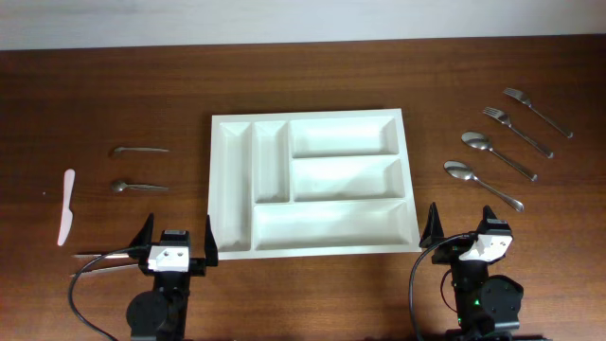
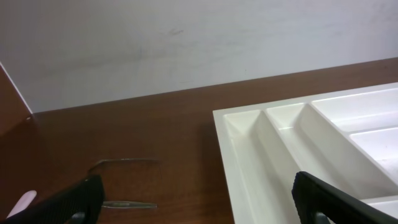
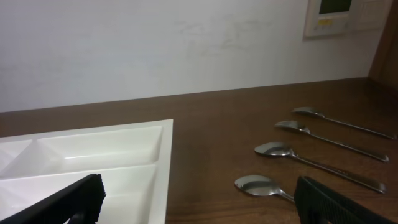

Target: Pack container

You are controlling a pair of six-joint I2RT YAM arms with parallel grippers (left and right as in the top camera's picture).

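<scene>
Dark wooden bench (image 1: 114, 95) under a pale wall carries the container (image 1: 341, 157), which lies flat just ahead of both hands and between them. The left hand (image 1: 178, 225) and right hand (image 1: 462, 229) both stand spread wide, holding nothing. I judge the container light, stiff, smooth and rather slippery plastic. Its thin raised rim nearest each hand looks the best pinch.

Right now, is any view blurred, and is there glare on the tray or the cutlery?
Overhead: sharp, evenly lit, only soft shading inside the container. Left wrist: the dark fingers at the bottom edge are out of focus. Right wrist: small bright glints on the nearest spoon.
</scene>
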